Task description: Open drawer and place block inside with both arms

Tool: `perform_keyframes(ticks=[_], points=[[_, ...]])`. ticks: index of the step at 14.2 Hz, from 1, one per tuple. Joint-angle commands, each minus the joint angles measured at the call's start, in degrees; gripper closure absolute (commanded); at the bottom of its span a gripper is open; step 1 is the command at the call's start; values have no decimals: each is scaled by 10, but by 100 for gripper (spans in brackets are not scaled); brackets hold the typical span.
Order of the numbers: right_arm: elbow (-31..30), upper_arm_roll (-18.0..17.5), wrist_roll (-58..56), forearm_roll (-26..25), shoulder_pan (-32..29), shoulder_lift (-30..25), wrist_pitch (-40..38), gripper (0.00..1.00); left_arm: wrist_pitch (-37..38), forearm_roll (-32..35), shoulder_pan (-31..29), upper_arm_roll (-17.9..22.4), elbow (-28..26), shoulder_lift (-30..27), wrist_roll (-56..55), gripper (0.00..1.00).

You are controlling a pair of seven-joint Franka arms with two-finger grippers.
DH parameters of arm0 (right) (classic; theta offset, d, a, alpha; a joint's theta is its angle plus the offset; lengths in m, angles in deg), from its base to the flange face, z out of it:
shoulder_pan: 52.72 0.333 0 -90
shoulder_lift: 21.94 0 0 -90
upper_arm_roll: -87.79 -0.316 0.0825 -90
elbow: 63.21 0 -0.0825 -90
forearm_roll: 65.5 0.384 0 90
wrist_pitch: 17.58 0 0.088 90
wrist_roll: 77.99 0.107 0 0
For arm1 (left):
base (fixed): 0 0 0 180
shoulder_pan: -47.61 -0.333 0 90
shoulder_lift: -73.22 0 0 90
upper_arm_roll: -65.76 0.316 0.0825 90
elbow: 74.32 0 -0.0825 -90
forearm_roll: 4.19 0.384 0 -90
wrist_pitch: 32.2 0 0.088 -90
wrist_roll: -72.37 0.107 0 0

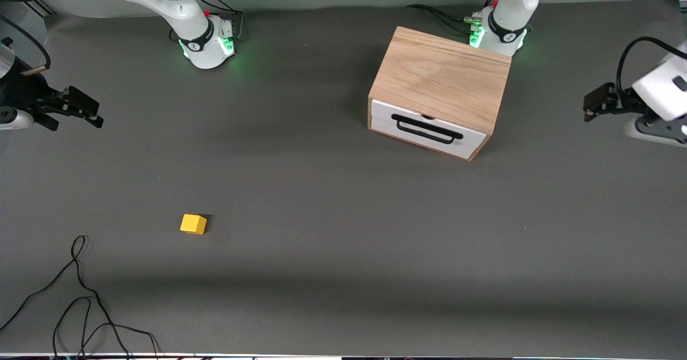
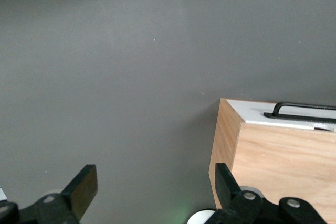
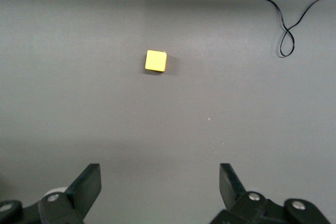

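The counter [image 1: 343, 188] was covered in a dark grey mat. On it, toward the left arm's end and just in front of that arm's green-lit base, stood the light oak cabinet [image 1: 443, 75]. Its drawer [image 1: 426, 129] was fully closed, the white front flush with the box, and the long black bar handle [image 1: 426, 128] ran across it, facing the front camera at a slight angle. In the left wrist view a corner of the cabinet [image 2: 273, 161] and one end of the handle [image 2: 299, 109] could be seen.

The block [image 1: 193, 223], a small yellow cube, lay on the bare mat toward the right arm's end of the counter, much nearer the front camera than the cabinet and well apart from it. Nothing touched it. The right wrist view looked down on the block [image 3: 156, 61] from above, with a loose black cable [image 3: 286, 9] curling on the mat near it; in the front view the same cable [image 1: 80, 295] lay nearer the camera than the block.

The left pincer [image 1: 593, 105] hung in the air over the left arm's end of the counter, beside the cabinet but apart from it, its jaws spread wide and released, holding nothing. The right pincer [image 1: 80, 110] hung over the right arm's end of the counter, well clear of the block, likewise released with its fingers [image 3: 86, 184] wide apart and empty.
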Motion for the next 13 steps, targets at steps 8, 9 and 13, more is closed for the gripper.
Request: perform_keyframes(ticks=[8, 9, 13], points=[[24, 5, 12, -5, 5, 21, 0, 0, -11, -8, 6, -2, -34, -33, 17, 0], [23, 6, 12, -5, 5, 21, 0, 0, -8, -8, 5, -2, -34, -33, 17, 0], [22, 7, 11, -5, 5, 23, 1, 0, -7, -7, 5, -1, -34, -32, 17, 0]])
